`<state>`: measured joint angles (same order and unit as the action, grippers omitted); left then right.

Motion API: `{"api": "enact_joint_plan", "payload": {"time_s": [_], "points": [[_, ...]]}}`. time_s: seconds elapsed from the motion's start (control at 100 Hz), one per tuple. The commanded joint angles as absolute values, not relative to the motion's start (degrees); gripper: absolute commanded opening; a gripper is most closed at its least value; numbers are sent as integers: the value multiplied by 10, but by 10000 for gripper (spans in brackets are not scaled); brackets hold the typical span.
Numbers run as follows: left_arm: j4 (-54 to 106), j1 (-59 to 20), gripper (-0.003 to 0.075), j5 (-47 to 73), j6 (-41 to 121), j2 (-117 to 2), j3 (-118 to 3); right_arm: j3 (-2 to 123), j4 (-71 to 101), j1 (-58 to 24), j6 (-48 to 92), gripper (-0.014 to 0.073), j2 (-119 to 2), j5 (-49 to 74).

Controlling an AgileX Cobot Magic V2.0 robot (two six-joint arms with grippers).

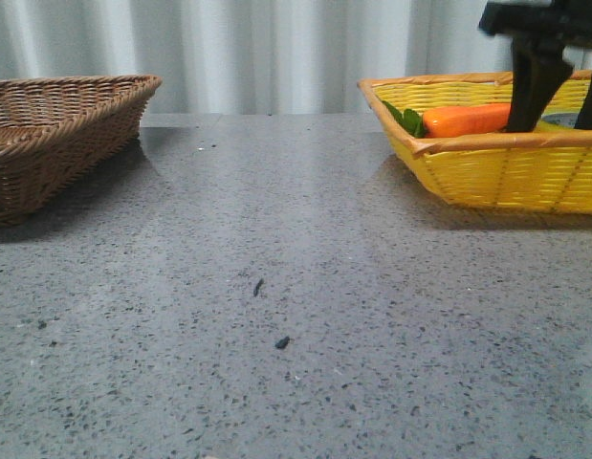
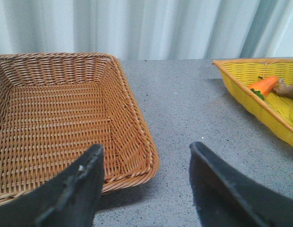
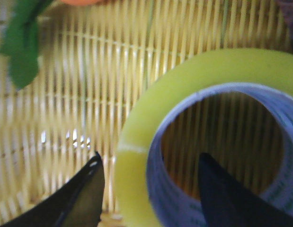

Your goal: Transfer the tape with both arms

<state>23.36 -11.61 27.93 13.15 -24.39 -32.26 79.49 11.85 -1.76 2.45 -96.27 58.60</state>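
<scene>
Two jaws astride tape (image 3: 137, 156) rim, yellow basket (image 3: 89, 94)

On the table (image 1: 276, 287), a basket (image 1: 56, 134) sits far left, another (image 1: 506, 172) far right (well apart). The carrot (image 1: 468, 120) and tape (image 3: 151, 142) lie in the right one.
</scene>
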Motion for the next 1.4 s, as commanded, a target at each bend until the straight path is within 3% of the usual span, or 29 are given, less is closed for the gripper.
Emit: {"api": "enact_joint_plan", "payload": {"time_s": [0.0,0.05,0.14,0.37,0.62,0.8,1.05,1.14,1.32,1.39], "points": [[244,-121,375,240,133,-253,-343,816,119,-15,29,317,-955,557],[244,-121,375,240,133,-253,-343,816,117,-15,29,216,-956,549],[244,-121,375,240,133,-253,-343,826,115,-15,29,-74,-951,548],[244,-121,375,239,133,-253,-343,948,113,-56,29,-41,-889,554],[244,-121,375,223,133,-253,-343,1138,120,-214,29,-41,-894,539],[244,-137,375,222,133,-253,-343,1154,116,-293,29,-41,-955,542],[244,-145,375,223,133,-253,-343,1154,110,-301,27,-38,-1079,556],[244,-145,375,225,133,-253,-343,1154,107,-301,27,34,-1105,566],[244,-145,375,225,133,-253,-343,1154,107,-301,27,435,-1117,588],[244,-145,375,228,133,-253,-343,1154,107,-301,27,487,-1106,592]]}}
